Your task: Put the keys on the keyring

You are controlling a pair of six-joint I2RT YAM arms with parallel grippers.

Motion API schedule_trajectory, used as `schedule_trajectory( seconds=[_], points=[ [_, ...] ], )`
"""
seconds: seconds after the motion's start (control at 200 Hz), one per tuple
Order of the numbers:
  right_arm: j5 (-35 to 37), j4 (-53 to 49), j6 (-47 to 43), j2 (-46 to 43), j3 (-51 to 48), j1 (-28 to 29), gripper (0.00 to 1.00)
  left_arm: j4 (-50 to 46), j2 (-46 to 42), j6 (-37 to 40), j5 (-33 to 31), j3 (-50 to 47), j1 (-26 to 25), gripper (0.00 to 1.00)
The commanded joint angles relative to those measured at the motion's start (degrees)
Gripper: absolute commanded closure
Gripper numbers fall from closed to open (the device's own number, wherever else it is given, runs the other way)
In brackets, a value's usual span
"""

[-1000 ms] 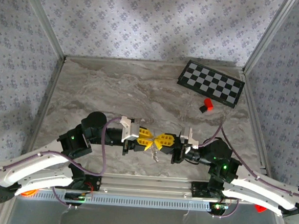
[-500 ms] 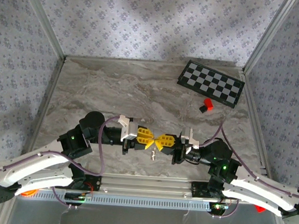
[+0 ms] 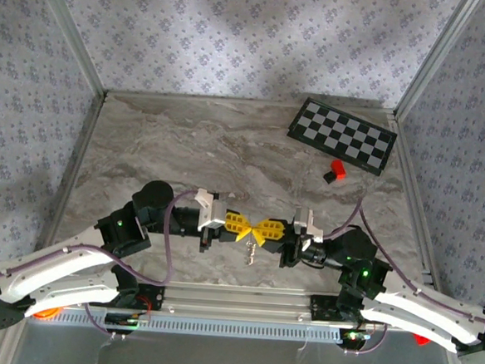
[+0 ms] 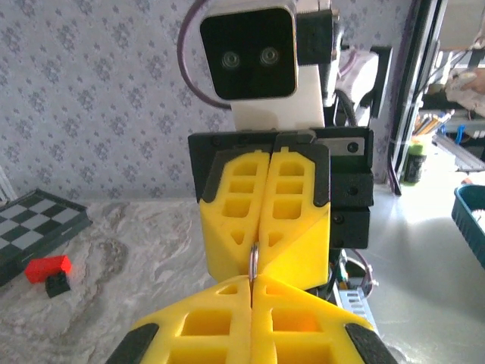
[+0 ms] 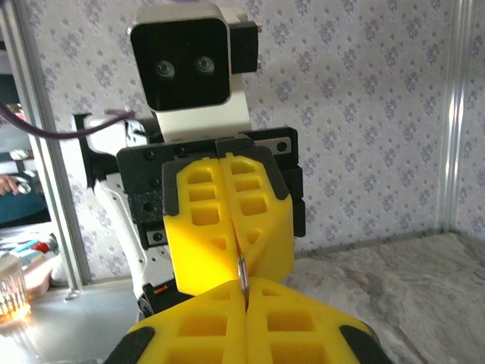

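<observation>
While your left pincer and right pincer are meeting tip to tip above the near middle of the marbled bench, both are pinching shut on the thin silvery metal keyring, with its chain dangling just below. A small red block is lying far right, beside the checkered board.

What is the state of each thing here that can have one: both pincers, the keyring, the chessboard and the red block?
left pincer: shut on the keyring.
right pincer: shut on the keyring, tip to tip with the left pincer.
keyring: gripped between both pincers' tips, a silvery bit dangling from there.
chessboard: flat on the table, checkered face up.
red block: lying on the table beside the chessboard, not held.
</observation>
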Motion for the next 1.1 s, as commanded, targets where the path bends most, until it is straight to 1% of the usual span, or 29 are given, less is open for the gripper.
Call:
schedule_trajectory(
  seconds=[0.0, 0.055, 0.1, 0.21, 0.315, 0.535, 0.635, 0.8, 1.094],
  points=[
    [2.67, -8.02, -3.22, -2.08, 2.92, 0.02, 0.76, -5.43, -0.91, 3.33, -0.74, 4.24, -0.23, 1.00],
    [3.95, -14.42, -5.63, -2.78, 4.85, 0.08, 0.68, -8.64, -0.80, 4.98, -1.72, 5.50, -0.23, 1.00],
    [5.58, -19.86, -7.63, -3.23, 6.34, 0.25, 0.65, -11.46, -0.53, 6.43, -2.42, 6.73, -0.23, 1.00],
    [8.79, -29.93, -11.26, -3.27, 9.62, 0.81, 0.64, -18.38, 0.80, 9.67, -4.01, 10.00, -0.25, 1.00],
    [10.53, -34.68, -13.08, -2.75, 11.64, 1.39, 0.65, -24.53, 2.40, 12.18, -4.93, 13.07, -0.23, 1.00],
    [8.51, -35.60, -14.32, -0.30, 13.39, 2.04, 0.65, -31.68, 5.32, 14.85, -6.03, 16.81, -0.23, 1.00],
    [7.82, -34.82, -14.49, 1.04, 13.58, 2.45, 0.65, -33.11, 6.32, 15.32, -5.77, 17.78, -0.31, 1.00],
    [7.73, -32.98, -14.59, 2.11, 13.72, 2.78, 0.70, -34.56, 7.43, 15.83, -5.59, 18.51, -0.31, 1.00],
    [7.05, -32.40, -15.61, 4.34, 14.25, 2.88, 0.72, -35.98, 8.68, 16.40, -5.42, 18.91, -0.40, 1.00]
  ],
)
